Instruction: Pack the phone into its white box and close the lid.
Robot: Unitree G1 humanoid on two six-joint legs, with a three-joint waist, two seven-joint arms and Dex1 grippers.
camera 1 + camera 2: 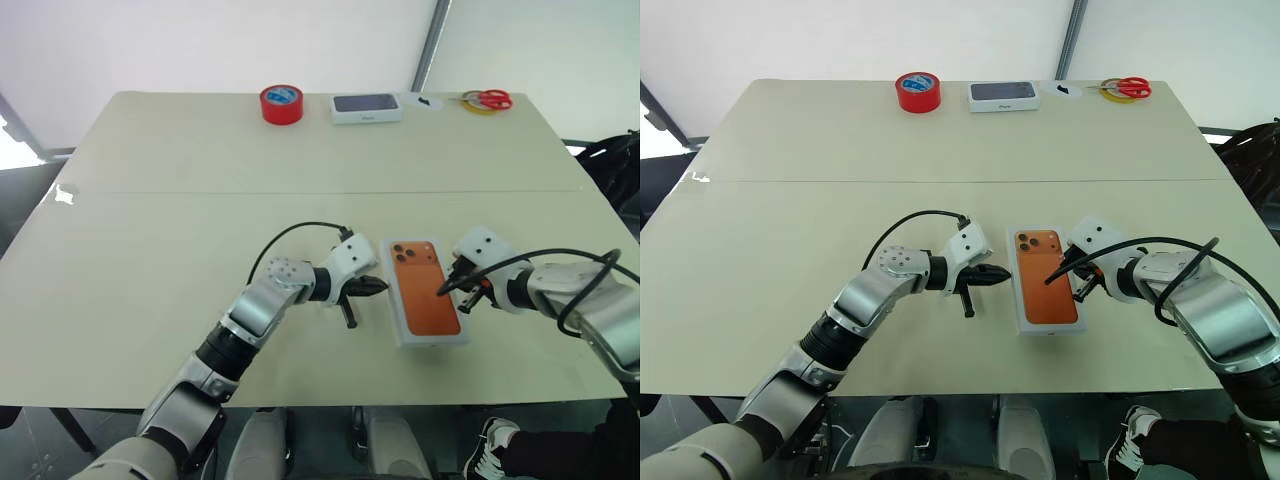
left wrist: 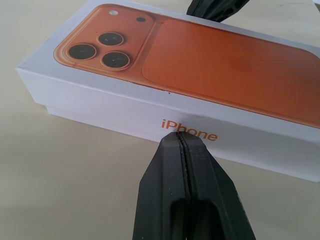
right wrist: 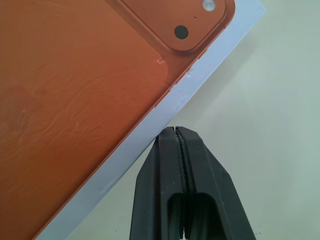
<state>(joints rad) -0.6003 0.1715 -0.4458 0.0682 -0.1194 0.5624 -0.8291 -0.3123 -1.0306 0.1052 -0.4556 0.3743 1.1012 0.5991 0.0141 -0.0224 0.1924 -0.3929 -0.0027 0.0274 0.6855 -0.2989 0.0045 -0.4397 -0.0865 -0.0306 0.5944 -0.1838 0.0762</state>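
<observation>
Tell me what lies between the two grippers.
The closed white box, its lid on with the orange phone image facing up, lies between the left gripper and the right gripper, as the right eye view shows.

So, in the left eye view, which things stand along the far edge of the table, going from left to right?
Red tape roll → dark-topped white box → small white piece with a dark mark → red-handled scissors, lying on a yellowish ring.

The left hand (image 2: 182, 142), fingers pressed together, points at the long side wall of the lid (image 2: 210, 65), tips just at the orange lettering. The lid sits on the pale counter (image 2: 65, 170); its printed camera block lies toward ten o'clock.
</observation>
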